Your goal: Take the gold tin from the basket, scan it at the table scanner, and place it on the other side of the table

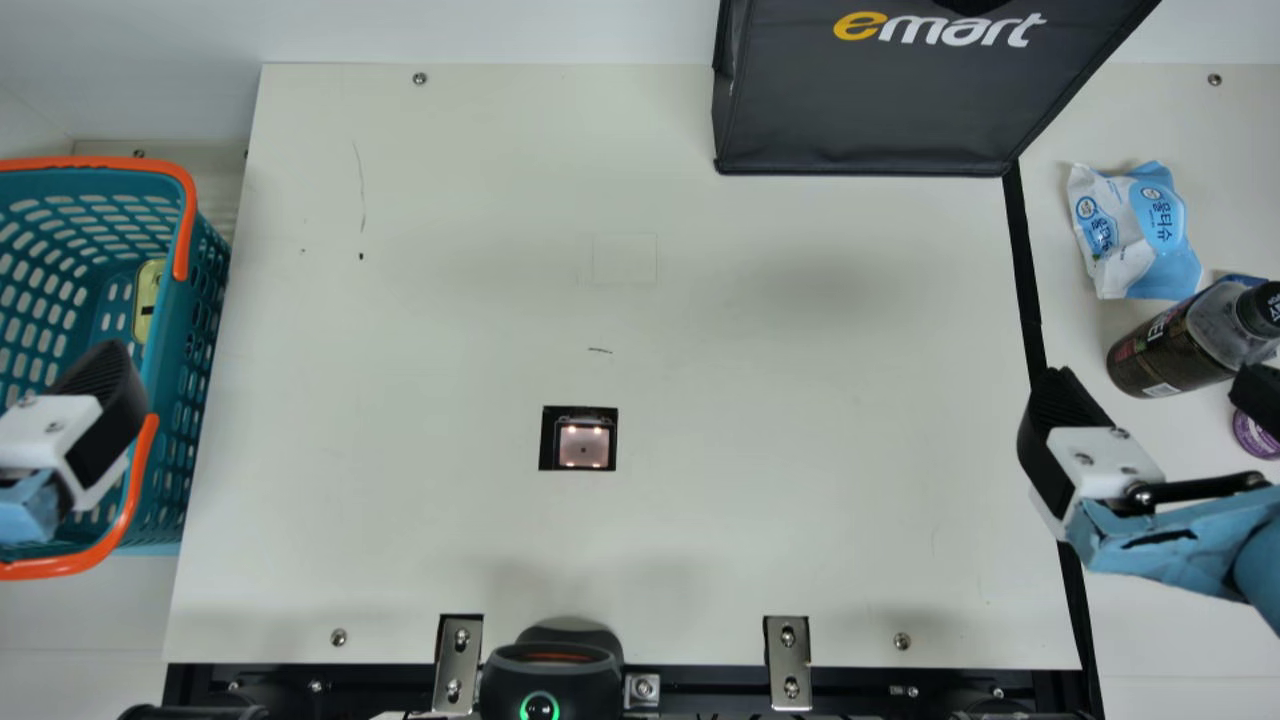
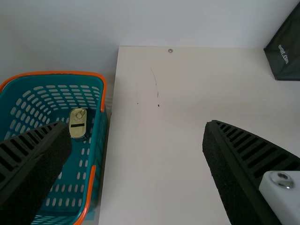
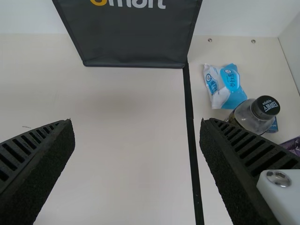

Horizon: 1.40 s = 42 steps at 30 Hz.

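Gold tin: you have the gold tin (image 1: pixel 148 300) inside the basket (image 1: pixel 208 290), toward its right wall; the left wrist view shows its ring-pull lid.
Basket: teal, orange handles, at the left edge of the table (image 1: pixel 800 330).
Left gripper (image 1: pixel 85 425): yours is open, fingers wide apart, nothing between; above the near part of the basket, nearer you than the tin.
Right gripper (image 1: pixel 1158 383): also open and unloaded, over the right side, its left finger by the black strip (image 1: pixel 1026 280).
Scanner (image 1: pixel 584 445): set into the table, near side of the middle, small lights on.
Far side: dark bag (image 1: pixel 860 110), right of centre.
Beyond strip: on your right, a white-and-blue packet (image 1: pixel 1140 235); nearer you, a dark bottle (image 1: pixel 1160 355) standing upright.
Near edge: black device (image 1: pixel 550 675), green ring lit.
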### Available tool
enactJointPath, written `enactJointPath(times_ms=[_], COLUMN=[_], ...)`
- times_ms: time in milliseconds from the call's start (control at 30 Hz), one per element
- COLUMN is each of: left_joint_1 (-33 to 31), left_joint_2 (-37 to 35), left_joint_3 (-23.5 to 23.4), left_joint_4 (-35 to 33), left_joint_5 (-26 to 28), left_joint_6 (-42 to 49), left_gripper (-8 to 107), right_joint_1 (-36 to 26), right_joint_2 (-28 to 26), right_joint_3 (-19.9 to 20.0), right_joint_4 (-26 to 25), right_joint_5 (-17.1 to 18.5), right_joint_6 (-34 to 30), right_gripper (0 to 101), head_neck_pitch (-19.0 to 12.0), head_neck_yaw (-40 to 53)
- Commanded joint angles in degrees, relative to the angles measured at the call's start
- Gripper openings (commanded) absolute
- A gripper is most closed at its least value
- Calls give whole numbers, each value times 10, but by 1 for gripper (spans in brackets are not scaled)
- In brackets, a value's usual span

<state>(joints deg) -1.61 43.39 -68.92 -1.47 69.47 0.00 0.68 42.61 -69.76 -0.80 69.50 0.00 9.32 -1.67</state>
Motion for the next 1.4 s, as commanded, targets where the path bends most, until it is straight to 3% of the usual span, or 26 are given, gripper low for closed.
enactJointPath(times_ms=[0, 467, 1367], left_joint_1=[0, 0, 14], left_joint_2=[0, 0, 3], left_joint_3=[0, 0, 1], left_joint_4=[0, 0, 9], left_joint_5=[0, 0, -1], left_joint_6=[0, 0, -11], left_gripper=[90, 90, 90], right_joint_1=[0, 0, 0], right_joint_2=[0, 0, 0], right_joint_3=[0, 0, 0], right_joint_4=[0, 0, 0], right_joint_5=[0, 0, 1], right_joint_6=[0, 0, 0], right_gripper=[95, 95, 95], head_neck_pitch=[-14, -14, -14], head_neck_yaw=[14, 201, 201])
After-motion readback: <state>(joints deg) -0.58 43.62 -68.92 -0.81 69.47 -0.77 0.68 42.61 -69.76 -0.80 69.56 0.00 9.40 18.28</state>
